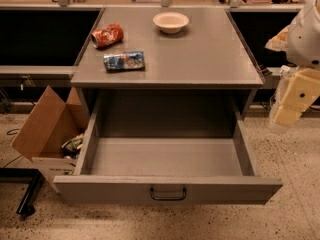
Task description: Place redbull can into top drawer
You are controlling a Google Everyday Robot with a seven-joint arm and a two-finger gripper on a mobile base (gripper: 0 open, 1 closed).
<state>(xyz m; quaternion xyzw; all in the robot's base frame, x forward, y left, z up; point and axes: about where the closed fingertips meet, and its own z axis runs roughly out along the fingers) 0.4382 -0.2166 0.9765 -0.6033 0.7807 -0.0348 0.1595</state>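
Note:
The redbull can (124,61), blue and silver and crushed, lies on its side on the grey cabinet top (200,59), near the front left. The top drawer (167,158) below it is pulled fully out and holds nothing; its front panel has a small dark handle (168,193). My gripper (286,113) hangs at the right edge of the view, beside the drawer's right side and well away from the can. The arm's white body (305,34) is above it.
A crushed red-orange can (107,35) lies on the cabinet top behind the redbull can. A cream bowl (171,22) stands at the back centre. An open cardboard box (50,134) with trash sits on the floor left of the drawer, by a black stand leg (27,196).

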